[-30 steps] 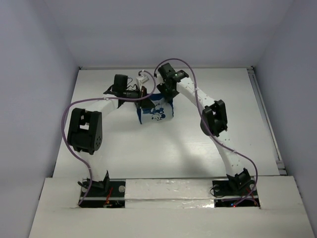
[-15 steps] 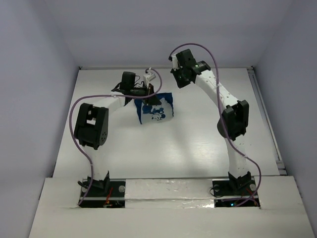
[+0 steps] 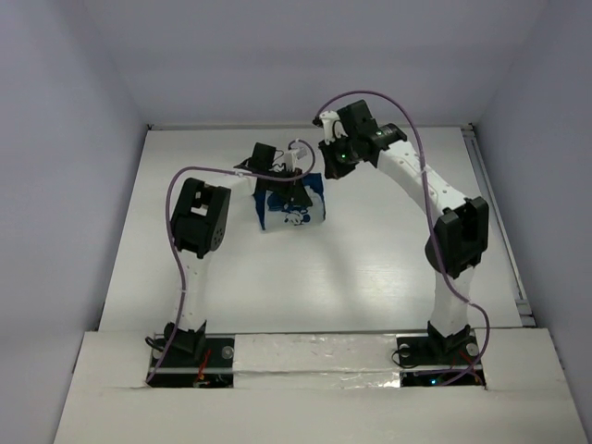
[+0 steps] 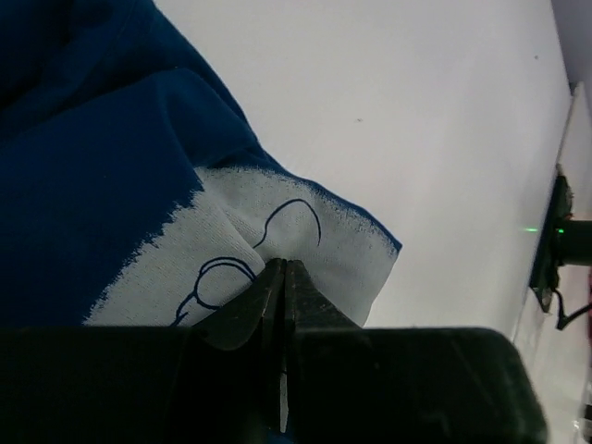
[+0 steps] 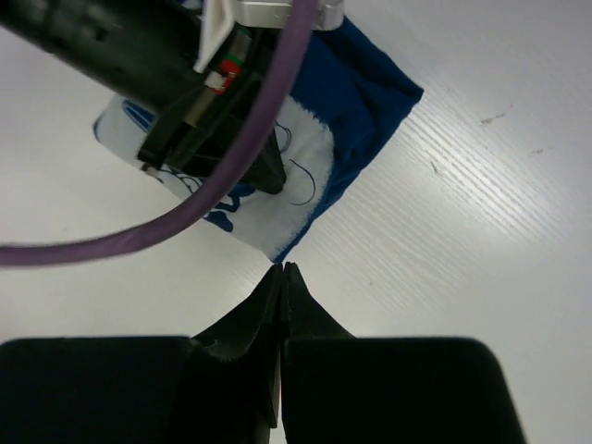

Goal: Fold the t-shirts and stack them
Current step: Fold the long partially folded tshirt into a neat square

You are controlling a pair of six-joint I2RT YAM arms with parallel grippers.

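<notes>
The dark navy-blue t-shirt lies in a small folded bundle at the middle back of the table, white and blue print facing up. My left gripper is shut, its tips resting on the white printed patch; no cloth shows between the jaws. In the right wrist view the left gripper sits on the t-shirt, over the white printed part. My right gripper hangs above the table just right of the bundle, shut and empty, and its tips point at the corner of the print.
The white table is walled in by pale panels on three sides. A rail runs along its right edge. Purple cables loop over both arms, and the left arm's cable crosses the right wrist view.
The right gripper has closed with nothing in it and drawn away from the shirt to the right. The left arm has swung rightward over the shirt, whose bundle looks much the same as before.
</notes>
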